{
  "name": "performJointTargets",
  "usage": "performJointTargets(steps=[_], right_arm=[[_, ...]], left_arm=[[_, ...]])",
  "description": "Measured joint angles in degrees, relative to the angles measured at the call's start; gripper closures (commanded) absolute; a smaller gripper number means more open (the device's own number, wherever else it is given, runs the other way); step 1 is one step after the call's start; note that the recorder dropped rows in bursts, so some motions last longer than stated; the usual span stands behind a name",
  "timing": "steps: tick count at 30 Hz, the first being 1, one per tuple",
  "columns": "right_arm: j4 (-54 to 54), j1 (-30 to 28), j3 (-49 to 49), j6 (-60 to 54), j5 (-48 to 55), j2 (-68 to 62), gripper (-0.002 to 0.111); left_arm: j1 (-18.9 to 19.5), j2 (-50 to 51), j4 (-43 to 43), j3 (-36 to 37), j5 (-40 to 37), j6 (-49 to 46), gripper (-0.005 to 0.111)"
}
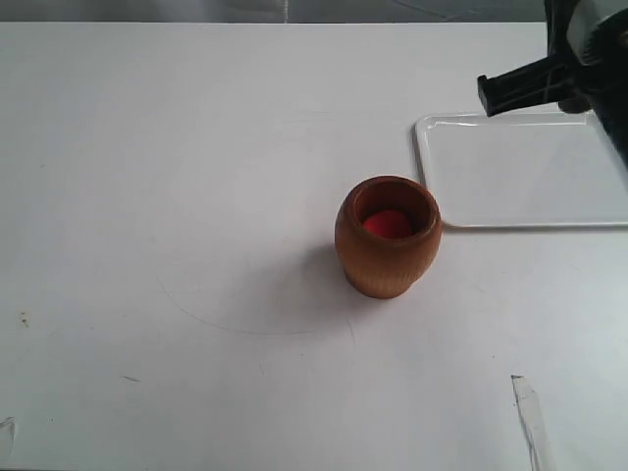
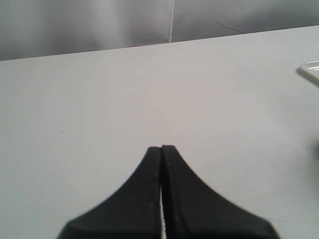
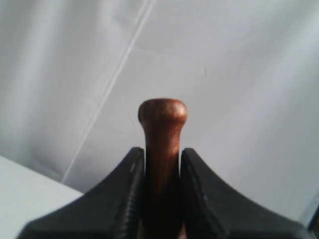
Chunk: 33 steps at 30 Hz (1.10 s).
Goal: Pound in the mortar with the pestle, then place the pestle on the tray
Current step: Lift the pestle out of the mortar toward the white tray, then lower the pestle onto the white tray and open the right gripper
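Grip: right gripper [image 3: 162,155] clamped on pestle [image 3: 162,115] under its knob | left gripper [image 2: 161,149] closed, empty | mortar [image 1: 388,238] below, off from right gripper, just beside tray [image 1: 530,172] on counter [image 1: 196,196] | risk: off-centre descent clips rim, tipping mortar; pestle may slip between jaws

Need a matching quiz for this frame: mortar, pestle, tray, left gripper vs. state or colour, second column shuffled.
Column one
1. mortar
2. pestle
3. tray
4. left gripper

Column two
A. shut, holding nothing
B. white, low rim
C. red ball inside
D. clamped between the right fingers

Pairs: 1-C, 2-D, 3-B, 4-A
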<state>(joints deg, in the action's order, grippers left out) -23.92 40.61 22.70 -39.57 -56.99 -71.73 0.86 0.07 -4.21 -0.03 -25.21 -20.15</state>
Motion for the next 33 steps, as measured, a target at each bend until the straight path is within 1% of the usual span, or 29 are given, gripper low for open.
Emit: performJointTargets(steps=[4,7,8,9,10,11,12,14,16,19,23,26,33], right_arm=[[-6.4,0.0,2.3,-5.4,4.5,-4.1,0.108],[-10.2,-1.1,8.1,-9.0,12.6,-8.3,0.108],[-13.0,-3.6,12.9,-10.4,21.5,-11.0,0.108],[-14.6,-5.1,15.6,-10.9,26.3,-12.4,0.108],[-17.3,-8.3,20.5,-11.2,35.3,-15.1,0.108],[-18.5,-10.0,23.1,-11.4,40.2,-16.4,0.108],[-20.6,-12.9,27.8,-11.5,48.3,-18.5,0.108],[-22.2,-16.4,32.3,-11.5,58.0,-21.7,0.108],[-22.4,-18.3,33.4,-11.5,60.5,-24.6,0.108],[-22.4,-19.6,33.7,-11.6,61.5,-30.1,0.108],[-22.4,-19.6,33.7,-11.6,60.7,-38.3,0.108],[-22.4,-19.6,33.7,-11.6,58.9,-41.8,0.108],[-22.4,-19.6,34.3,-11.7,57.0,-43.8,0.108]], left_arm=[[0.0,0.0,0.0,0.0,0.0,0.0,0.107],[0.0,0.0,0.0,0.0,0.0,0.0,0.107],[0.0,0.0,0.0,0.0,0.0,0.0,0.107],[0.0,0.0,0.0,0.0,0.0,0.0,0.107],[0.0,0.0,0.0,0.0,0.0,0.0,0.107],[0.0,0.0,0.0,0.0,0.0,0.0,0.107],[0.0,0.0,0.0,0.0,0.0,0.0,0.107],[0.0,0.0,0.0,0.0,0.0,0.0,0.107],[0.0,0.0,0.0,0.0,0.0,0.0,0.107],[0.0,0.0,0.0,0.0,0.0,0.0,0.107],[0.0,0.0,0.0,0.0,0.0,0.0,0.107],[0.0,0.0,0.0,0.0,0.0,0.0,0.107],[0.0,0.0,0.0,0.0,0.0,0.0,0.107]])
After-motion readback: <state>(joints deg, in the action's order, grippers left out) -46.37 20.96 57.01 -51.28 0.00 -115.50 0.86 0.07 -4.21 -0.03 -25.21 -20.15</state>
